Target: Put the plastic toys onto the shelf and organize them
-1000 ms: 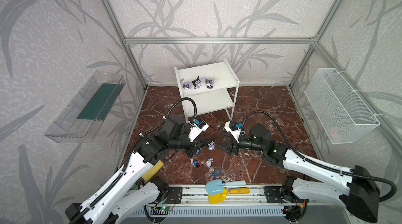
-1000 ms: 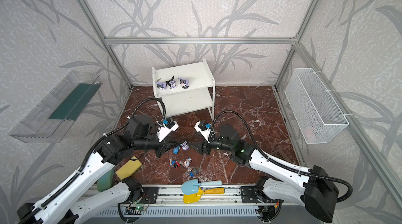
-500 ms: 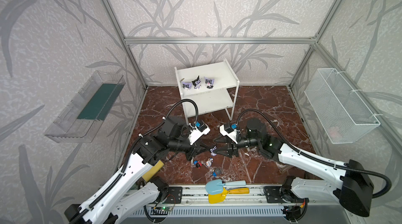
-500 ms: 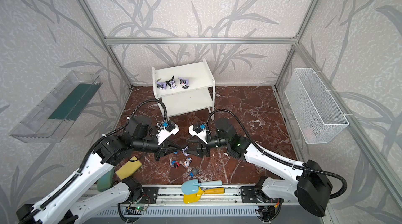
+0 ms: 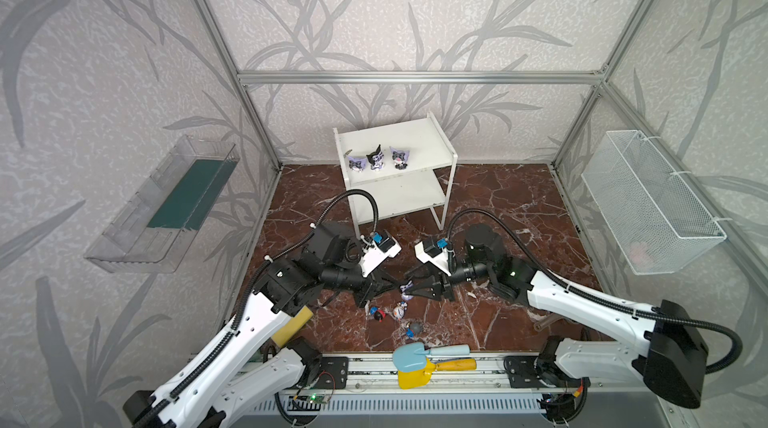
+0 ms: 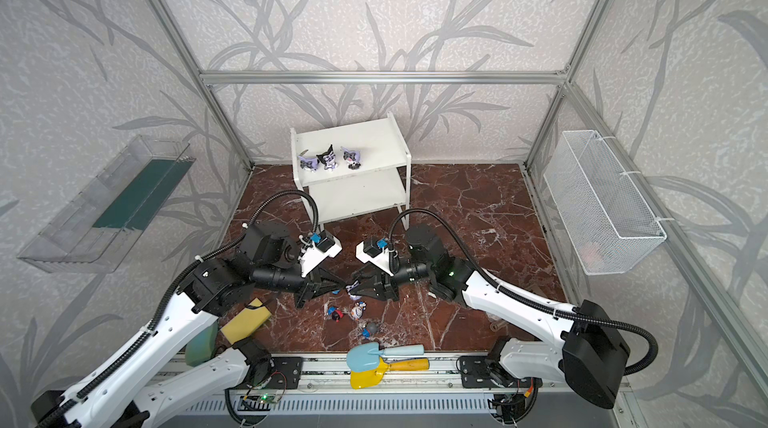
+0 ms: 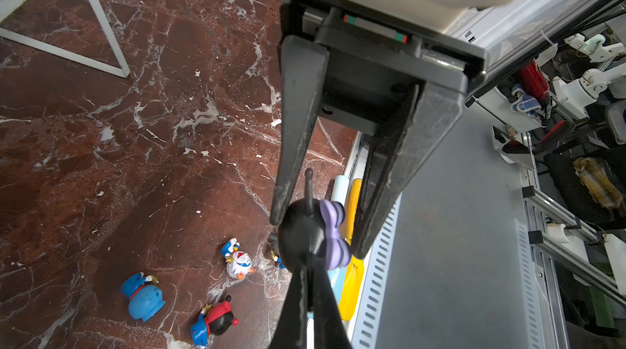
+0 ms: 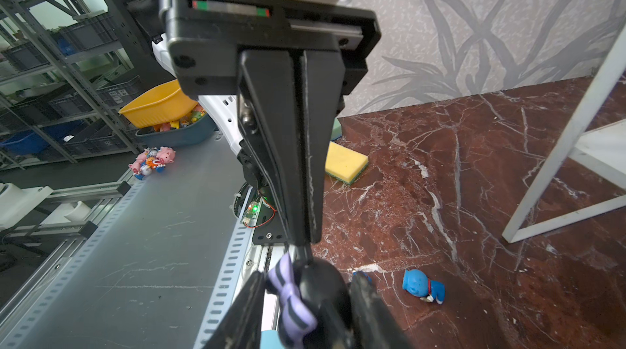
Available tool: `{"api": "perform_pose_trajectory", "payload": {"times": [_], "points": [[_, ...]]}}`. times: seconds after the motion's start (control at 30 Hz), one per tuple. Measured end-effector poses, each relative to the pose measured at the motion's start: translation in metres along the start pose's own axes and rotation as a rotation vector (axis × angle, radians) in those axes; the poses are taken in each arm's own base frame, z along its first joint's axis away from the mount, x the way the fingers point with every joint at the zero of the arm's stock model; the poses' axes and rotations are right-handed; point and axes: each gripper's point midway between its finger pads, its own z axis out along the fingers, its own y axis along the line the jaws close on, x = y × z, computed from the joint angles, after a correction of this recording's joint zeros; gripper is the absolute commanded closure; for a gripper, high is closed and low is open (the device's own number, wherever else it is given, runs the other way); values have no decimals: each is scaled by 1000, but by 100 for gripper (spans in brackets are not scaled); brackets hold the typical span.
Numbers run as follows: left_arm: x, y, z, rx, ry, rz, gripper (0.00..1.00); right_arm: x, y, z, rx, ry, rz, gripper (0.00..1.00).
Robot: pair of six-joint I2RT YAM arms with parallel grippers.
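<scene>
Toy: black figurine [image 5: 406,285] with purple bow [image 7: 333,235], held above the floor [image 5: 498,205], lower centre in both top views.
Left fingers [image 8: 298,161]: pressed together on its ear.
Right fingers [image 7: 294,127]: spread, flanking its body head-on, poised to take it.

Three figurines [image 5: 375,159] stand on top of the shelf [image 5: 420,140]

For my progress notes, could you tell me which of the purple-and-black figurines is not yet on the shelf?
The figurine held by the left gripper above the floor; the other three stand in a row on the shelf, on its top board.
</scene>
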Motion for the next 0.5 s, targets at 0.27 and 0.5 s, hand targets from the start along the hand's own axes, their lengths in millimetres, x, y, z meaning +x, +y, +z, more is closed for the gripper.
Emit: {"api": "perform_pose_trajectory", "payload": {"times": [0.27, 0.5], "points": [[2, 1, 0, -9, 7, -5, 100, 0, 2, 1, -8, 3, -9, 54], [0, 2, 0, -9, -1, 1, 100, 2, 5, 4, -25, 10, -7, 47]]}}
